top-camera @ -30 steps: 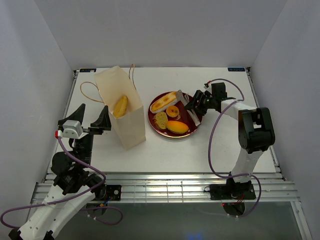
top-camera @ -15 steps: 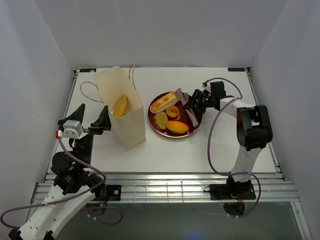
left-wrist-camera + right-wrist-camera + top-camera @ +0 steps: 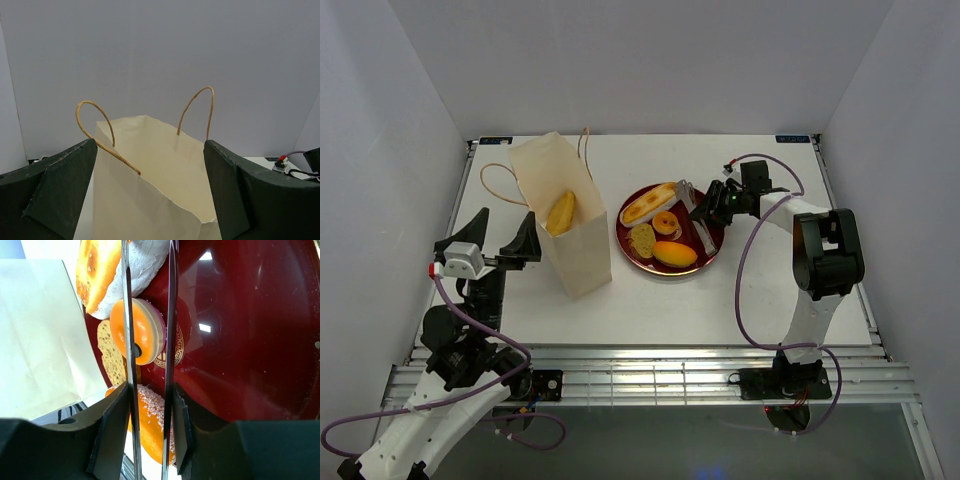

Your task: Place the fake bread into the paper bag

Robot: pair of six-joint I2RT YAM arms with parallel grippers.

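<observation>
The right claw [image 3: 692, 214] has been advanced over the plate [image 3: 250, 340], jaws narrowly parted and holding metal tongs, lined up on the baguette. One roll [image 3: 561, 212] is already contained in the paper bag [image 3: 582, 262], faced by the wide-open left claw [image 3: 150, 145]; a pick is judged near.

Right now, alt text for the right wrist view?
Two thin metal tong arms, narrowly apart, reach over a glossy round dark-red plate, framing a small orange ring donut. A golden baguette, a tan bread slice, a sugar-dusted orange roll and a cream paper bag sit left and below.
</observation>
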